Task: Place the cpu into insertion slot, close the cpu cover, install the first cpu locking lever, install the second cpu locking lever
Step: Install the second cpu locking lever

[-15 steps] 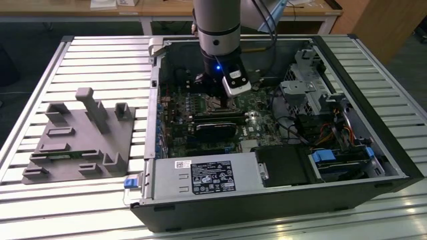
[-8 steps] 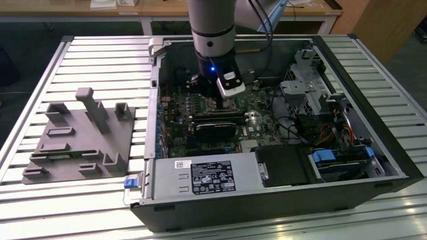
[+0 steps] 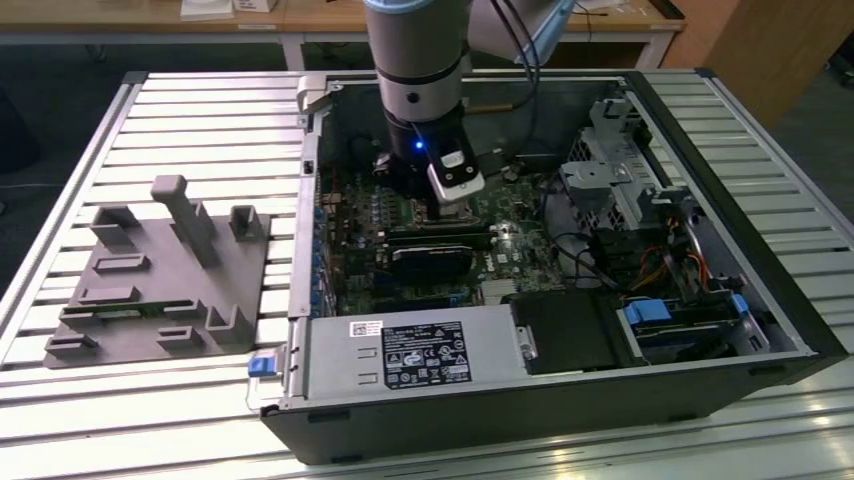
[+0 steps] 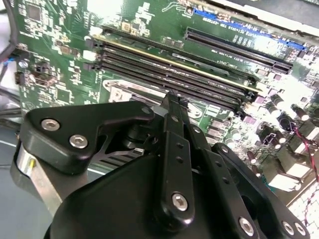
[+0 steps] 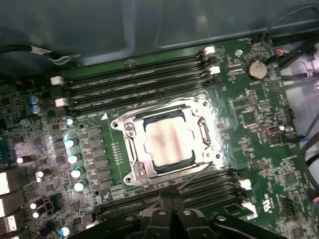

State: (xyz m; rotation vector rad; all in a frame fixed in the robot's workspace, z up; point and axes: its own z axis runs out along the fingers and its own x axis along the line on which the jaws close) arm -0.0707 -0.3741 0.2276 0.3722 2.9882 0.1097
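The chip sits in its square socket near the middle of the green board, with the shiny metal frame shut down flat around it. The hand hangs just above the board, beside the socket. Its fingers are pressed together, pinching nothing. Little writing is clear enough to read.

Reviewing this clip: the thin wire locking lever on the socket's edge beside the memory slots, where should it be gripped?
Probably at its free end, where the locking lever angles away from the cpu cover and seems to stand clear. Come from above with the jaws across the thin wire; elsewhere it hugs the metal frame.
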